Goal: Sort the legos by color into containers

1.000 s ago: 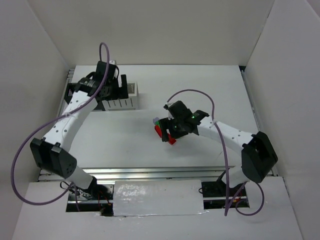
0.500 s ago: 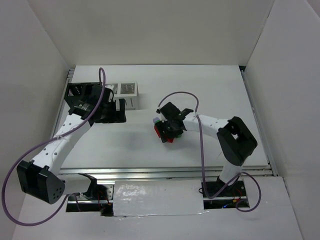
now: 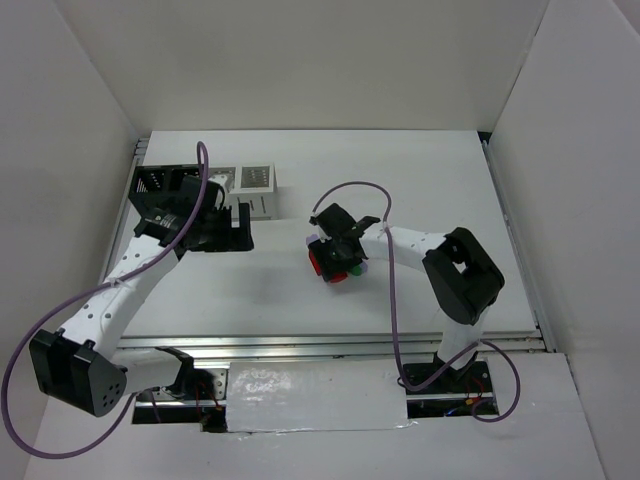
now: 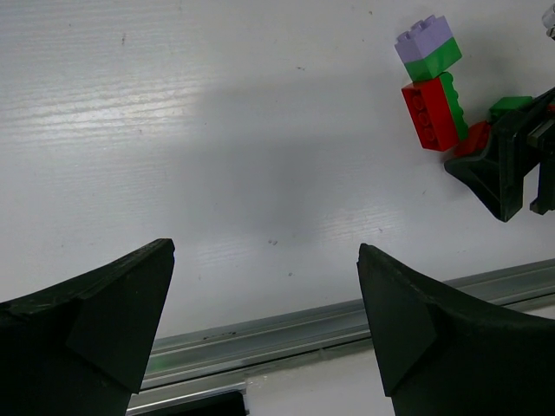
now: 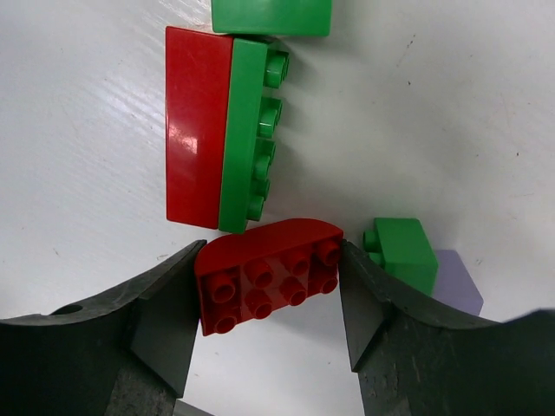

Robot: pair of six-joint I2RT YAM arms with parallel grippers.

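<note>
A red curved lego (image 5: 269, 273) lies studs-up on the table, and my right gripper (image 5: 270, 251) is shut on it, one finger against each end. Just behind it sits a long red lego joined to a green one (image 5: 221, 130). A small green lego (image 5: 403, 251) and a lavender one (image 5: 460, 290) lie to the right. From above, this cluster (image 3: 322, 262) lies mid-table under my right gripper (image 3: 340, 262). The black container (image 3: 160, 182) and the joined white containers (image 3: 250, 178) stand at the back left. My left gripper (image 4: 264, 251) hangs open and empty in front of them.
The left wrist view shows a lavender-on-green stack (image 4: 427, 48) and the red-green lego (image 4: 431, 111) at the far right. A metal rail (image 3: 300, 345) runs along the table's near edge. White walls enclose the table on three sides.
My right gripper came down among the legos and its fingers narrowed onto the red curved one. My left arm drew back from over the containers, uncovering the black one.
</note>
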